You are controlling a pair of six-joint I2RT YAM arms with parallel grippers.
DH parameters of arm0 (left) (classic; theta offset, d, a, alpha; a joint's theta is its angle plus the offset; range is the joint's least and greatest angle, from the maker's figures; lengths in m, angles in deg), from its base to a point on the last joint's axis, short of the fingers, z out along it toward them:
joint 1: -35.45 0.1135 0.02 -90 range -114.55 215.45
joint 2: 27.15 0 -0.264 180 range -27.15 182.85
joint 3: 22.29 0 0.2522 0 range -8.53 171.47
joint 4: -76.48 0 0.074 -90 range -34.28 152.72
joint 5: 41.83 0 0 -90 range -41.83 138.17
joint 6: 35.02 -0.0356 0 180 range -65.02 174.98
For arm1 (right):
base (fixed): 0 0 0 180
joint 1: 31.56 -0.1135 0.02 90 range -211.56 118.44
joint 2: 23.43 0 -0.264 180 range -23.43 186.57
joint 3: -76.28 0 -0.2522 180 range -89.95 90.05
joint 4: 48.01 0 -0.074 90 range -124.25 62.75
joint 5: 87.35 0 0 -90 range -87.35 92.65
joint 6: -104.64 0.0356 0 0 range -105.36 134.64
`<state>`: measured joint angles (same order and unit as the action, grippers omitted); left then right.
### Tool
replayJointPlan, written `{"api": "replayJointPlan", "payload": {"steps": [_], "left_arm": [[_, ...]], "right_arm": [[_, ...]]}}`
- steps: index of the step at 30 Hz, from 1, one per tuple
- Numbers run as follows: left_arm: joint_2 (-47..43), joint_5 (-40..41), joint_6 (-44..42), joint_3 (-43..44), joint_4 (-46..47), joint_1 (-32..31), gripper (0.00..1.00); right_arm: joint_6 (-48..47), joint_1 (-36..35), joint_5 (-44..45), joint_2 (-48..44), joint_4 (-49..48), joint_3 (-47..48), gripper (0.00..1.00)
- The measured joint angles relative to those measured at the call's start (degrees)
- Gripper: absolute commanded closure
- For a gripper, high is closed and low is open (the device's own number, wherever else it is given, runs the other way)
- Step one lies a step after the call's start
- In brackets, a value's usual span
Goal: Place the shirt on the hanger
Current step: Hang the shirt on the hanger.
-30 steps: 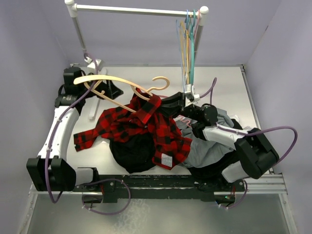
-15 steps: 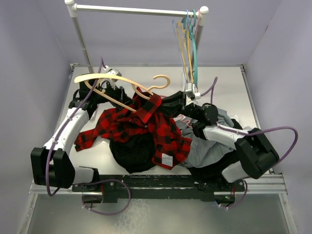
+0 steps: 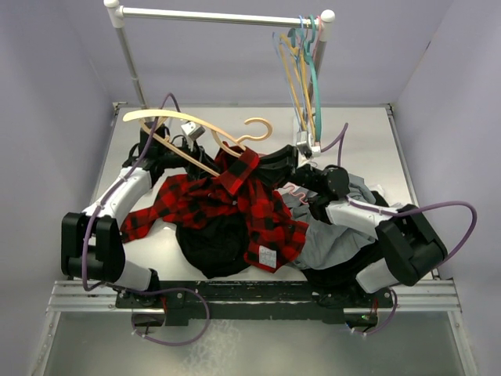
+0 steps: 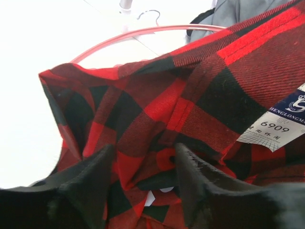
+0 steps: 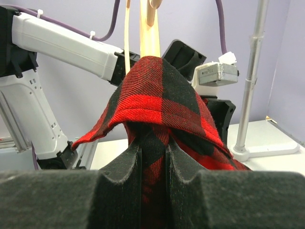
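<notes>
Top view: white table, purple walls, clothes rail at the back with spare hangers hung at its right end. The shirt sprawls mid-table over a black garment, with a grey garment to the right. The hanger is held raised and tilted, with the collar draped on its right end. The left arm reaches in under the hanger; the right arm is raised towards the collar.

Left wrist: the left gripper has its jaws apart, open, plaid and a label right in front.

Right wrist: the right gripper has its jaws clamped on shirt fabric just below the collar.
</notes>
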<state>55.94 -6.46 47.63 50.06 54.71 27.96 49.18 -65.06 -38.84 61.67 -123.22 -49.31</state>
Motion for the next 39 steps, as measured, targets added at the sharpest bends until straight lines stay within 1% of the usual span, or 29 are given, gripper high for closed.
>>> {"api": "replayJointPlan", "payload": {"steps": [4,5,9,10,11,18,22,25,26,27,31,33,36,39], "left_arm": [[2.40,-2.69,-2.84,0.42,-1.86,-0.09,0.70],[3.15,-3.41,-3.65,0.85,-2.86,-0.09,0.77],[5.40,-5.31,-6.64,2.75,-6.69,-0.09,0.92],[5.49,-5.42,-7.34,2.97,-7.48,-0.09,0.98],[5.49,-5.49,-8.39,3.19,-8.37,-0.09,1.00],[5.49,-4.72,-14.29,6.03,-15.28,0.04,1.00],[5.62,-4.83,-18.12,9.42,-21.05,1.46,1.00],[6.84,-6.69,-23.67,14.38,-28.26,3.54,1.00],[8.44,-8.41,-27.63,18.69,-33.40,4.96,1.00],[8.61,-8.63,-28.02,19.12,-33.81,5.09,1.00],[13.68,-11.21,-39.28,30.05,-47.98,7.50,1.00],[15.58,-11.82,-44.22,33.70,-53.83,8.35,1.00],[17.16,-12.74,-49.35,36.98,-60.50,10.10,1.00],[17.53,-13.38,-52.54,39.41,-65.00,12.48,1.00]], "right_arm": [[0.61,0.31,0.00,0.02,0.04,0.00,1.00],[0.85,0.44,0.00,0.02,0.04,0.02,1.00],[0.94,0.61,0.00,0.02,0.04,0.02,1.00],[0.94,0.63,-0.02,0.02,0.04,0.02,1.00],[0.94,0.63,-0.02,0.02,0.04,0.02,1.00],[0.92,1.07,-0.04,0.00,-0.28,0.02,1.00],[0.92,1.42,-0.37,-0.48,-0.57,-0.02,1.00],[0.94,1.90,-1.81,-1.29,-1.01,-0.09,1.00],[0.96,2.14,-2.60,-1.62,-1.05,-0.17,1.00],[1.01,2.43,-3.72,-1.99,-1.07,-0.31,1.00],[0.35,3.30,-6.97,-3.87,-1.14,-2.47,1.00],[-1.18,3.41,-7.74,-5.16,-1.11,-4.61,1.00],[-3.78,3.45,-7.93,-7.13,-1.11,-7.80,1.00],[-6.25,3.45,-7.48,-8.13,-1.22,-9.90,1.00]]}}
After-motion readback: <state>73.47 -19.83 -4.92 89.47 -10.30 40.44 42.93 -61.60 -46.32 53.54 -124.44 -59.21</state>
